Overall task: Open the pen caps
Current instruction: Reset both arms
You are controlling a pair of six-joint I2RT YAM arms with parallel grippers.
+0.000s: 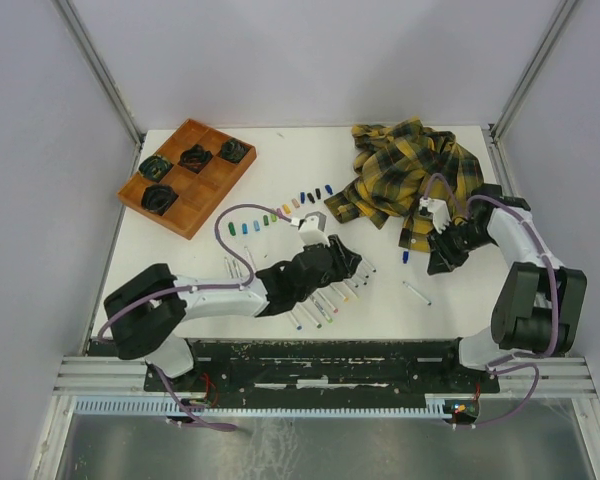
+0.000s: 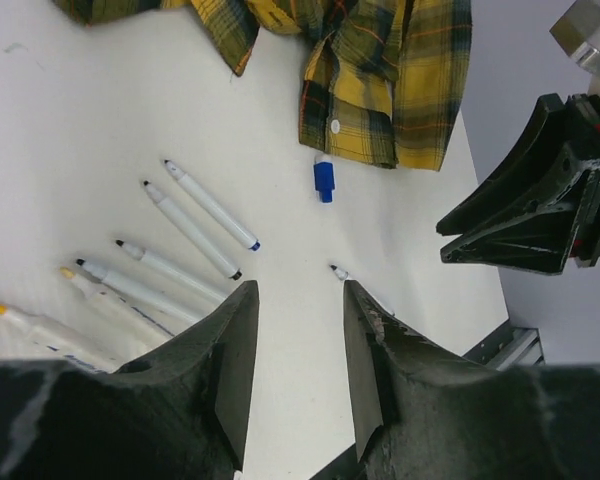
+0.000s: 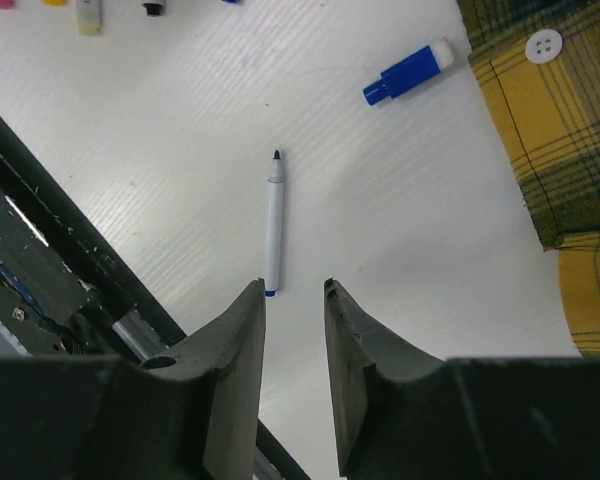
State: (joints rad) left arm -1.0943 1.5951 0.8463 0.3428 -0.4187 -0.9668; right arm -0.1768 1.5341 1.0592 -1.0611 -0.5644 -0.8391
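Left gripper (image 2: 300,300) and right gripper (image 3: 292,295) both hang empty, jaws apart, with pen caps (image 1: 280,210) rowed beyond the bare markers (image 2: 212,205) and a blue cap (image 3: 408,72) by the plaid shirt (image 3: 560,130); uncapping looks nearly done, next find any capped pen.

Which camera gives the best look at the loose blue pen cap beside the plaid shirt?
The right wrist view: the blue pen cap looks large and sharp, white end visible. The left wrist view shows the cap smaller; the top view, a speck.
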